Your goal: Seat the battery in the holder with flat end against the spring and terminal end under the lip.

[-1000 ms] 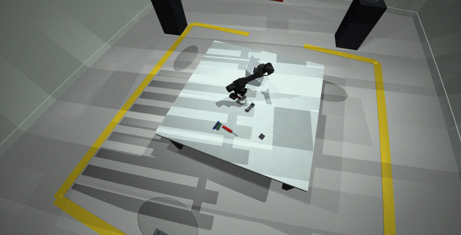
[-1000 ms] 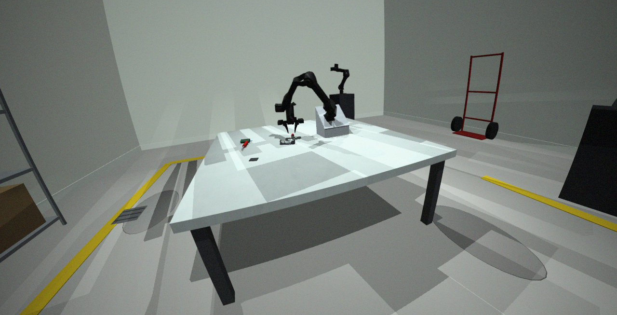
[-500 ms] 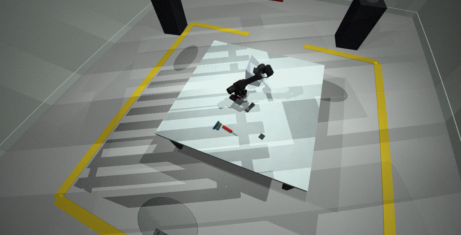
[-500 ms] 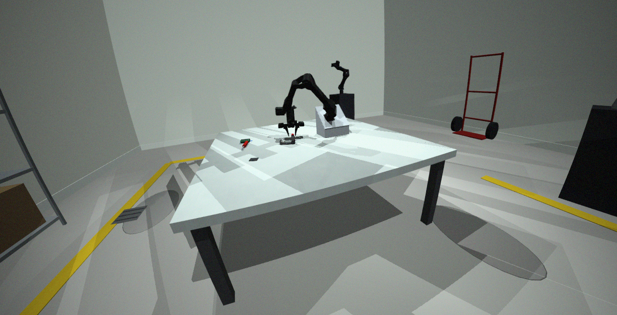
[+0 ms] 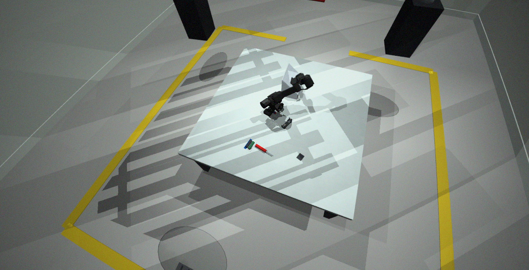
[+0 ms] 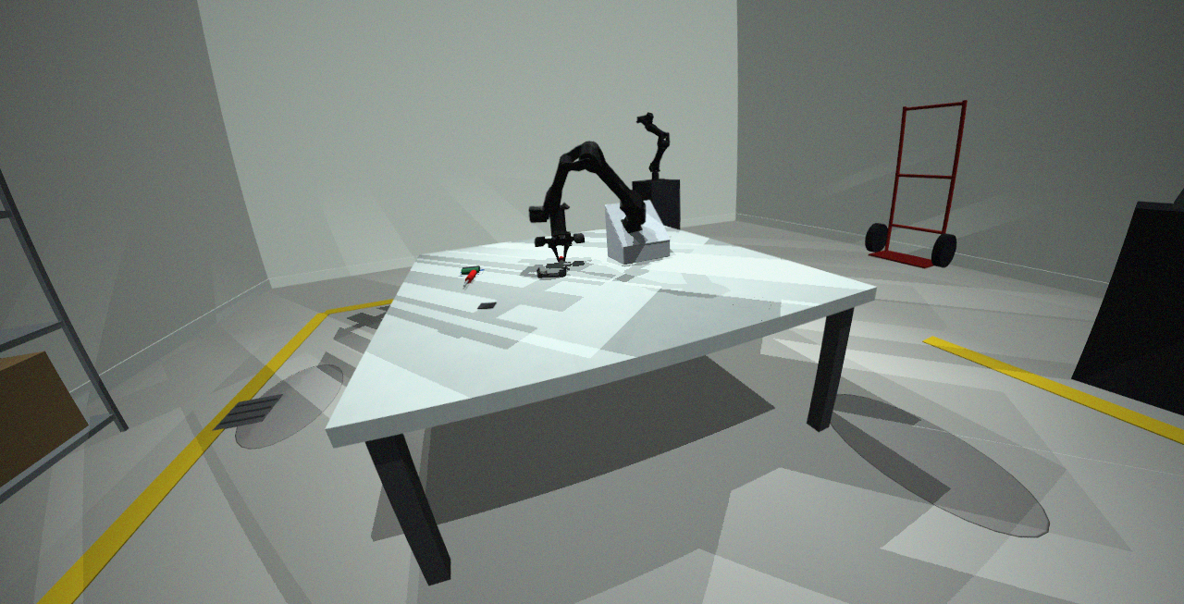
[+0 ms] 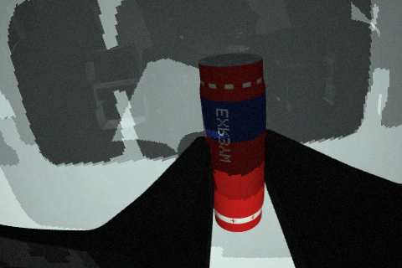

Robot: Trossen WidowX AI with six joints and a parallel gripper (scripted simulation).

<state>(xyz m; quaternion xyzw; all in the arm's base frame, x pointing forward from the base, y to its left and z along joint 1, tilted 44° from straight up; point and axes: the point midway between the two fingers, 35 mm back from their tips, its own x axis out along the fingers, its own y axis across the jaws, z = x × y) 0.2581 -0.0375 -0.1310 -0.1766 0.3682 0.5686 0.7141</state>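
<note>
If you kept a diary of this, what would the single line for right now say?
phase: grasp | gripper: shut on battery, on table | holder: unfilled, apart from battery | next: carry to holder

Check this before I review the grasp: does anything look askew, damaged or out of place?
Nothing stands out. The red and blue cylindrical battery sits straight between the black gripper's fingers, which are shut on it. The small dark holder lies flat on the white table, beside the gripper.
</note>
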